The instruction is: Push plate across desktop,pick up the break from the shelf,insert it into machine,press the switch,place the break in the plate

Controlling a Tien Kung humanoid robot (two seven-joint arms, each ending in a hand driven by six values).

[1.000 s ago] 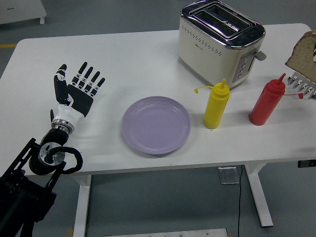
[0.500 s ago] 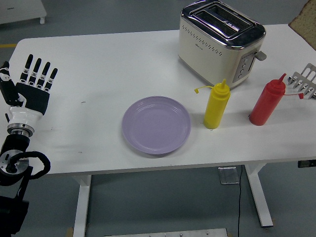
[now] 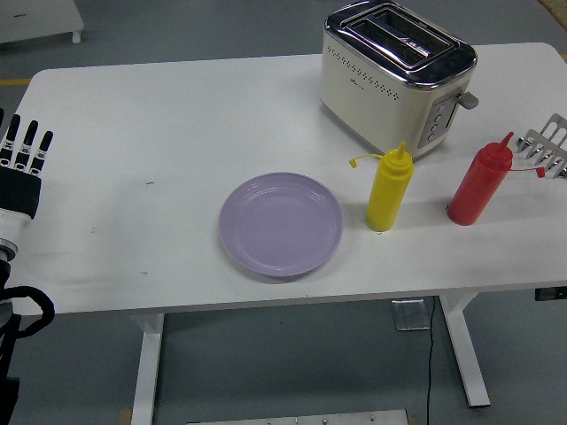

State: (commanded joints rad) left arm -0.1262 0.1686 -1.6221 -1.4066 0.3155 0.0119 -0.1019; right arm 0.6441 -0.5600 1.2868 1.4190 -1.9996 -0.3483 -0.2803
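The left hand (image 3: 19,168) hovers far left of the purple plate (image 3: 280,224), fingers straight, holding nothing. The toaster (image 3: 396,77) stands behind the plate.

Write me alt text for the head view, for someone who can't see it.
A lilac plate sits empty at the middle of a white table, with a cream toaster behind it and yellow and red squeeze bottles to its right. The robot's left hand, fingers open, is at the left edge.
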